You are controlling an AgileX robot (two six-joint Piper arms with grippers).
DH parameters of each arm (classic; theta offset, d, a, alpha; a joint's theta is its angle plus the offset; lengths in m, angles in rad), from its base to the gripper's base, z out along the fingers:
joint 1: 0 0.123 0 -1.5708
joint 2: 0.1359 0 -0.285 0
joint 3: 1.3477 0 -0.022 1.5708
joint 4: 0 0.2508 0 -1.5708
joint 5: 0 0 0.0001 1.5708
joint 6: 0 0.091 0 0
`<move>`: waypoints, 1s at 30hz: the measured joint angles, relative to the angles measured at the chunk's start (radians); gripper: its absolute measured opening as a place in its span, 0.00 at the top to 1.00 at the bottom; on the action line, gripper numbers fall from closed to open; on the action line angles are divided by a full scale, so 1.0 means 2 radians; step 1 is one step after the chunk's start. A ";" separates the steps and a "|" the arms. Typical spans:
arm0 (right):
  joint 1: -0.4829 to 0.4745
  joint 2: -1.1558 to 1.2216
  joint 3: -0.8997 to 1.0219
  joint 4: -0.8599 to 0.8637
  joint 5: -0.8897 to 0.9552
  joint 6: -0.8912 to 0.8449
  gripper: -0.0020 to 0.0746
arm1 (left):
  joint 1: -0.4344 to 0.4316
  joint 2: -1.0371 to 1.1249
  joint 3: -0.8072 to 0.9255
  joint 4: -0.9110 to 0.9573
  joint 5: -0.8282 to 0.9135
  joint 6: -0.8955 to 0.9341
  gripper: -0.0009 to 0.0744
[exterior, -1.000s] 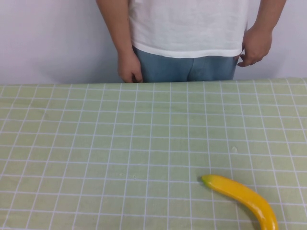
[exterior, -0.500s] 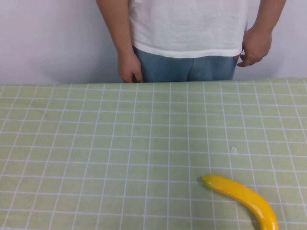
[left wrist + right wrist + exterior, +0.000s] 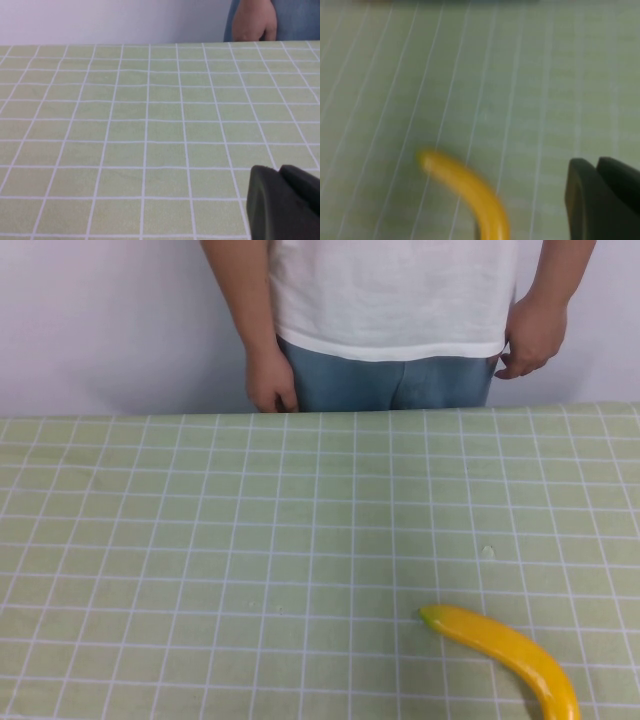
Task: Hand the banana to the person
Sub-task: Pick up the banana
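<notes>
While our right claw (image 3: 602,200) is still well above the glossy, curved yellow plastic banana (image 3: 505,650) — lying on the near right of the green-checked desk (image 3: 200,540) — our left claw (image 3: 282,205) hangs over bare cloth, well apart. Both claws are clenched. The person in the white T-shirt and blue jeans (image 3: 390,310) stands at the far edge.

The left gripper (image 3: 285,202) showed only as a dark corner of its body in the left wrist view, low over the table. The right gripper (image 3: 602,197) appeared likewise, but higher up, in the right wrist view. Neither arm entered the high view.
</notes>
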 joint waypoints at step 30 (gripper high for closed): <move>0.163 0.398 0.022 -0.018 -0.101 -0.087 0.42 | 0.000 0.000 0.000 0.000 0.000 0.000 0.99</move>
